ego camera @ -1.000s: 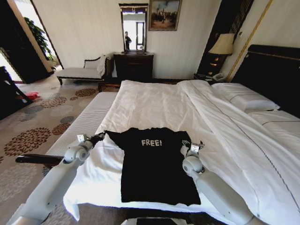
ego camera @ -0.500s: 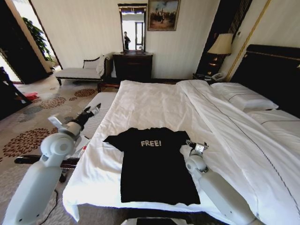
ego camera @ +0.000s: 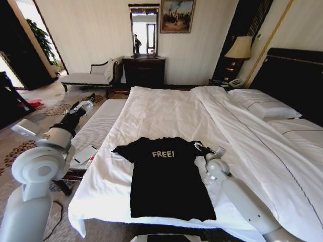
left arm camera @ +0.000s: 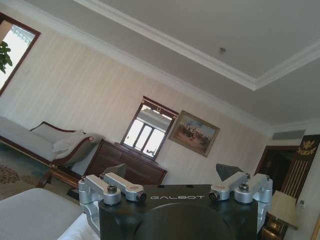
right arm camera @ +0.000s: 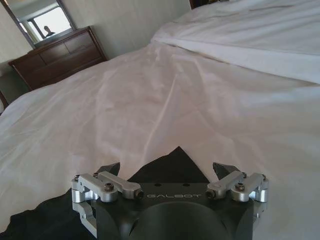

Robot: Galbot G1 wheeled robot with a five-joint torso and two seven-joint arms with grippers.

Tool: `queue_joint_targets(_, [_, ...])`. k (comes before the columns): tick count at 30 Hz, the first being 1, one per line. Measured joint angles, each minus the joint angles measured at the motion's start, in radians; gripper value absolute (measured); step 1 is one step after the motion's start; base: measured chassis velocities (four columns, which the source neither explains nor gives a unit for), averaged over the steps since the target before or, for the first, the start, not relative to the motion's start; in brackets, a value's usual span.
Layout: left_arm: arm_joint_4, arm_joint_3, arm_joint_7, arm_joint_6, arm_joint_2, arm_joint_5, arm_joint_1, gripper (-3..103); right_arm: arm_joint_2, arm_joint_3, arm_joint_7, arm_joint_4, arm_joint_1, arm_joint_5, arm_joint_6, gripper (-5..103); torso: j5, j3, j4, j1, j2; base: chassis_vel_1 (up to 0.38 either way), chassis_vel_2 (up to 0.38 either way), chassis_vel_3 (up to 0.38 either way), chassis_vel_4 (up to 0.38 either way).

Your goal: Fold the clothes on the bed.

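While the black T-shirt (ego camera: 166, 176) is lying flat and face up on the white duvet (ego camera: 171, 113) at the lower centre of the head frame, near the foot edge of the bed (ego camera: 262, 151), no fold is yet being made. The right claw (ego camera: 201, 147) is being held just beside the sleeve at centre right of the frame; in the right wrist view its fingers (right arm camera: 111, 169) are spread wide, with the sleeve tip (right arm camera: 172, 167) lying between them and nothing gripped. The left claw (ego camera: 87, 104) is raised at upper left of the frame, well apart from the shirt, beside the striped bench (ego camera: 98, 126); in the left wrist view it is also standing wide and empty (left arm camera: 172, 175).

Risks are judged as follows. If the right claw is closed too low, duvet cloth is likely to be pinched together with the sleeve, and the bedding would be dragged with the fold. If only the sleeve tip is caught, the cotton may slip out. With one side unheld, the shirt may skew or bunch.
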Motion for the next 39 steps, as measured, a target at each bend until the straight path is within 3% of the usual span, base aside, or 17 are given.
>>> queue_joint_targets(9, [-0.017,-0.014,-0.006,0.005,-0.008,0.009,0.014,100,-0.005,-0.059,-0.048,-0.192,0.177,0.065,-0.043,100,0.0000,0.000,0.0000,0.000,0.000,0.000,0.000,0.000,0.000])
queue_joint_targets(20, [-0.029,-0.025,-0.014,0.012,-0.009,0.007,0.029,100,0.014,-0.093,-0.059,-0.302,0.230,0.064,-0.104,99,0.0000,0.000,-0.0001,0.000,0.000,0.000,0.000,0.000,0.000])
queue_joint_targets(24, [-0.032,-0.026,-0.018,0.014,-0.015,0.007,0.036,100,0.024,-0.097,-0.073,-0.331,0.240,0.071,-0.119,79,0.0000,0.000,-0.0001,0.000,0.000,0.000,0.000,0.000,0.000])
queue_joint_targets(27, [-0.033,-0.026,-0.018,0.016,-0.018,0.010,0.039,100,0.031,-0.097,-0.078,-0.341,0.243,0.078,-0.121,73,0.0000,0.000,-0.0001,0.000,0.000,0.000,0.000,0.000,0.000])
queue_joint_targets(30, [-0.036,-0.026,-0.019,0.017,-0.020,0.012,0.045,100,0.042,-0.097,-0.090,-0.363,0.248,0.075,-0.121,57,-0.0001,0.000,0.0000,0.000,0.000,0.000,0.000,0.000,0.000])
queue_joint_targets(32, [-0.036,-0.027,-0.019,0.017,-0.020,0.012,0.046,100,0.043,-0.097,-0.092,-0.366,0.248,0.073,-0.121,57,-0.0001,0.000,0.0000,0.000,0.000,0.000,0.000,0.000,0.000])
queue_joint_targets(34, [-0.037,-0.029,-0.020,0.017,-0.020,0.013,0.050,100,0.048,-0.097,-0.102,-0.379,0.249,0.057,-0.119,41,0.0000,0.000,0.0000,0.000,0.000,0.000,0.000,0.000,0.000])
queue_joint_targets(36, [-0.038,-0.029,-0.020,0.017,-0.020,0.014,0.052,100,0.048,-0.097,-0.107,-0.381,0.249,0.050,-0.118,41,0.0000,0.000,-0.0001,0.000,0.000,0.000,0.000,0.000,0.000])
queue_joint_targets(39, [-0.038,-0.029,-0.020,0.017,-0.026,0.018,0.055,100,0.047,-0.096,-0.132,-0.376,0.245,0.041,-0.112,25,0.0000,0.000,0.0000,0.000,0.000,0.000,0.000,0.000,0.000])
